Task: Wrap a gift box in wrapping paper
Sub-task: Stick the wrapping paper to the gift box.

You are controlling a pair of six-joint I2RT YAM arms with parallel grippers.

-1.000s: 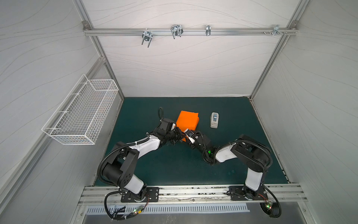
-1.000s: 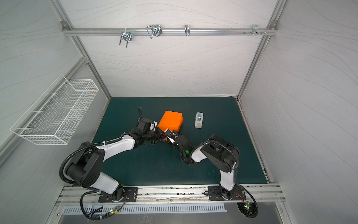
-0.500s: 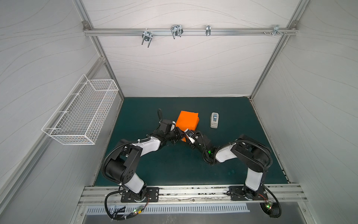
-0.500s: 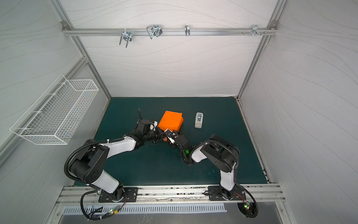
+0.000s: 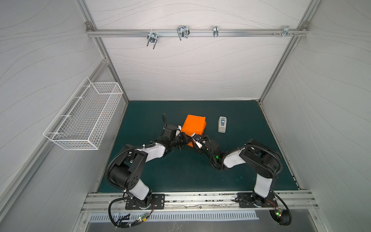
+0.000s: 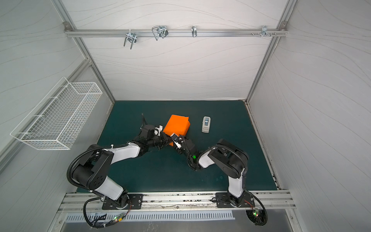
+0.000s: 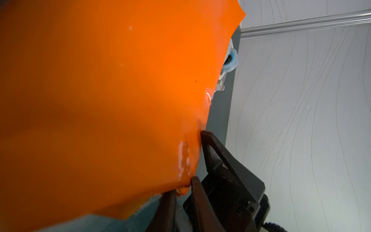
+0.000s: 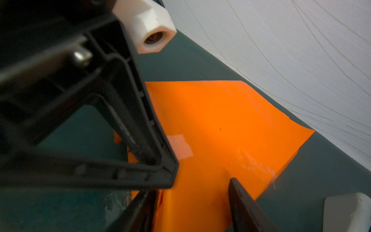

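The wrapping paper [image 5: 194,125] lay folded into a flat orange parcel in both top views, a little behind the middle of the green bench [image 5: 180,174], and covered the gift box so that none of it showed. Both arms met at the parcel's near edge. The left jaws were narrow, their two dark fingers [image 7: 198,202] pinching a small tip of paper at the sheet's near corner, seen in the left wrist view. The right jaws stood partway apart astride a raised fold of the same edge, one finger [image 8: 241,202] lying on the paper and the other against the fold's side; whether they squeezed it I could not tell. The two sets of jaws were crowded together (the left one's black frame filled much of the right wrist view), with hardly any gap between them. At the far edge one paper corner stuck out past the fold, and a strip of bare bench lay between it and the back wall. The tape dispenser [image 5: 222,125] stood just to the right of the parcel, apart from it by a narrow lane. Nearer the front rail [image 5: 200,198] the bench lay bare between the two elbows, and bare again towards the right wall. The elbow of the left arm [image 5: 154,151] hung close to the bench's left edge.
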